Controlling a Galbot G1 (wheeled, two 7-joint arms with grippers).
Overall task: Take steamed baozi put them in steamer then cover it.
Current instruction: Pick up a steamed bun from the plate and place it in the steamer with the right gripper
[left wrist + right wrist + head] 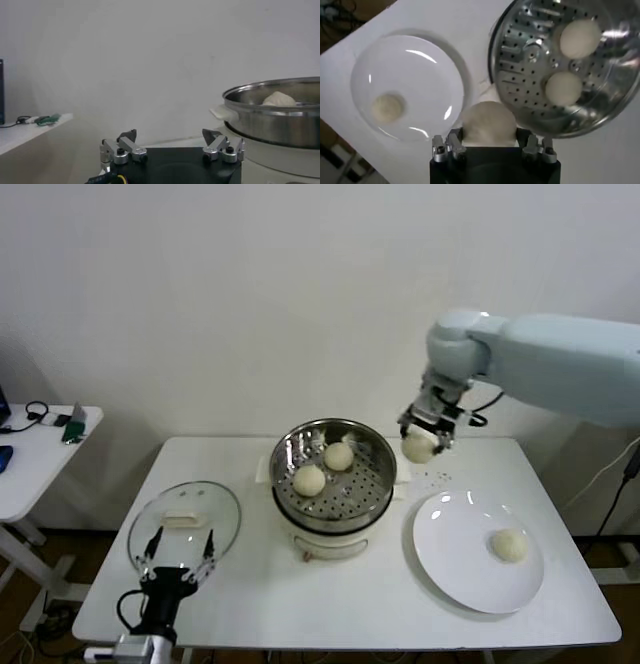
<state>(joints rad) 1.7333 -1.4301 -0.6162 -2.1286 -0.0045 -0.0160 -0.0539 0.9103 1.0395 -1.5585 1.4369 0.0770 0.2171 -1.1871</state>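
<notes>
The steel steamer [379, 480] stands mid-table with two cream baozi [309, 479] [339, 455] on its perforated tray [520, 85]; both baozi [579, 38] [563, 88] also show in the right wrist view. My right gripper [421, 440] hangs just right of the steamer's rim, shut on a third baozi [488, 123]. A fourth baozi [509, 545] lies on the white plate [450, 534]. The glass cover [185, 520] rests flat at the table's left. My left gripper [181, 552] stands open over the cover's near edge, holding nothing.
A small side table [40, 449] with cables and a green item stands at far left. The steamer's side [280, 120] fills the edge of the left wrist view. Crumbs [435, 477] dot the table between steamer and plate.
</notes>
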